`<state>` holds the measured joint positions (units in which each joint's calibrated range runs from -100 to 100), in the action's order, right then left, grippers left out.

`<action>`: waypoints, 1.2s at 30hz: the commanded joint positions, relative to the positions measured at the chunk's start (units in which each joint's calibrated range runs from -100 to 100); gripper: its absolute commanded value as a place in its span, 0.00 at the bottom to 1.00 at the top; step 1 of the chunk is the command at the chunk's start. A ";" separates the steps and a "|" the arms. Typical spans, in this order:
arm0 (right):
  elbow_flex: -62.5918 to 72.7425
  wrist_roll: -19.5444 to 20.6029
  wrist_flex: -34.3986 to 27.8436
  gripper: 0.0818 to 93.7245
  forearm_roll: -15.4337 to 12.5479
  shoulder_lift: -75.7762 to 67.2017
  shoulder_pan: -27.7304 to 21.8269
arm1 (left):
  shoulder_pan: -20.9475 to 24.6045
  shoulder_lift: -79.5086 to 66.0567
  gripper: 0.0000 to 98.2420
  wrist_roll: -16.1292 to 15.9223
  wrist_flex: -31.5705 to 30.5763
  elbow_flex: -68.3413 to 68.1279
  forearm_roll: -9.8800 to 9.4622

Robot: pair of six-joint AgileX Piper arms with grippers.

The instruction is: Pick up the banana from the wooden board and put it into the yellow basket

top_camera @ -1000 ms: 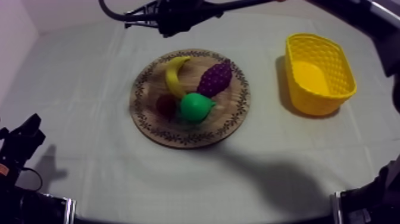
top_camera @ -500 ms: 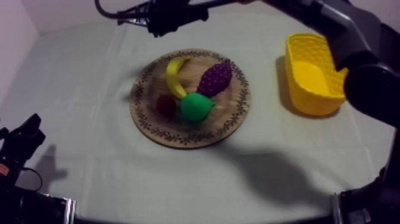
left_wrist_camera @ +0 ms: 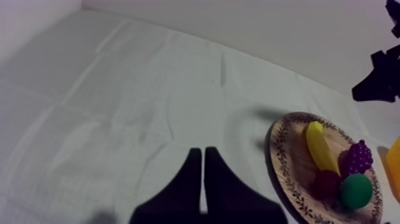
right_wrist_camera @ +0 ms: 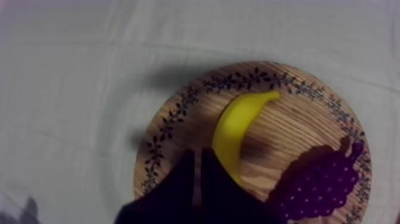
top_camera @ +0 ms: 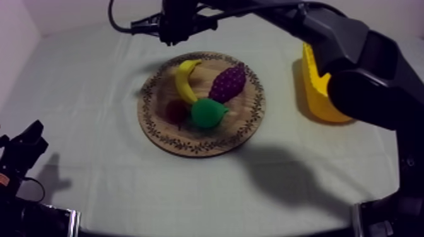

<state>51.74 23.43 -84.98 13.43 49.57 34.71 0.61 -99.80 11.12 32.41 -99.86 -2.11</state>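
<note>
The yellow banana (top_camera: 184, 79) lies on the back left part of the round wooden board (top_camera: 246, 129), beside the purple grapes (top_camera: 228, 82), a green pear (top_camera: 208, 113) and a small red fruit (top_camera: 175, 111). My right gripper (top_camera: 146, 25) hangs above the board. In the right wrist view its fingers lie together, shut (right_wrist_camera: 199, 158), just short of the banana (right_wrist_camera: 238, 131). My left gripper (top_camera: 25, 146) rests low at the left, shut (left_wrist_camera: 199, 154), far from the board (left_wrist_camera: 280, 149). The right arm hides much of the yellow basket (top_camera: 315, 98).
The right arm (top_camera: 353, 57) stretches from the right side across the basket toward the back of the table. Bare cloth surrounds the board to the left and front. From the left wrist view, the right gripper (left_wrist_camera: 381, 77) hovers above the board.
My right arm has swung farther in over the basket and hides more of it; its gripper hangs over the board. The left arm and the fruit have not moved.
</note>
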 commanded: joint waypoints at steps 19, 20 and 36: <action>-5.92 1.88 -1.35 0.04 1.51 2.41 -1.74 | 0.00 -0.03 0.00 -0.01 0.00 -0.03 -0.02; -6.10 1.84 -1.46 0.04 1.47 2.33 -1.73 | 0.00 -0.03 0.00 -0.01 0.00 -0.03 -0.02; -9.63 0.68 -0.60 0.77 -1.56 0.30 -1.28 | 0.00 -0.03 0.00 0.02 0.00 -0.03 -0.02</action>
<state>42.31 24.08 -85.74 11.84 49.90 33.38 0.61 -99.80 11.15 32.41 -99.86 -2.11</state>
